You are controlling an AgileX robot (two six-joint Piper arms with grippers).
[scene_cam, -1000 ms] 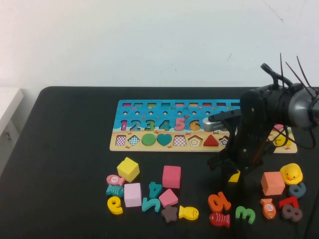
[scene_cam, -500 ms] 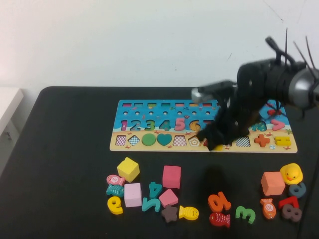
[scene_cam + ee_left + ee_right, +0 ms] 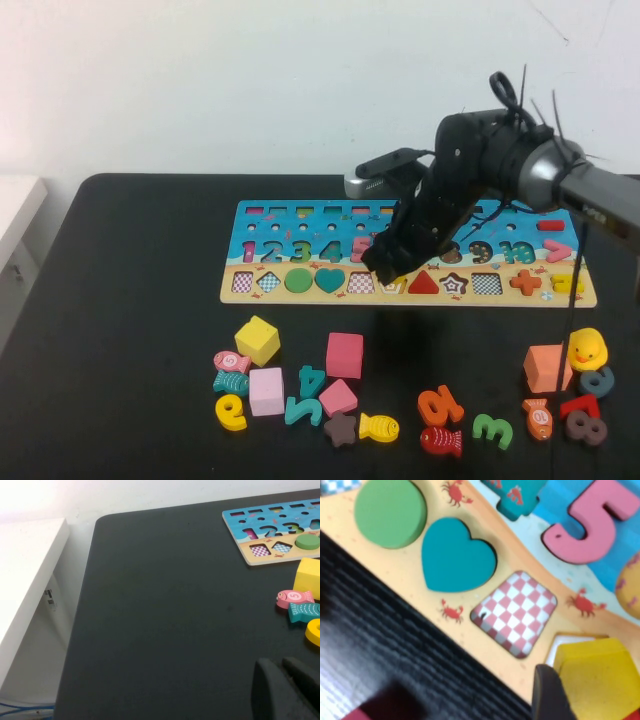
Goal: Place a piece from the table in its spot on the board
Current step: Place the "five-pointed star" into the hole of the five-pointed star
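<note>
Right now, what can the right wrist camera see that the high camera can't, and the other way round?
Only the right wrist view clearly shows the yellow piece held by the right pincer, just over its slot.

Only the high view shows the whole board, the loose toys on the table and the right arm; the left pincer isn't in it.

Both show the green circle, teal heart and pink 5.

Plain white wall (image 3: 250,80) behind. White shelf-like furniture (image 3: 25,580) at far left edge, blue cable (image 3: 20,711) on floor beneath.
</note>
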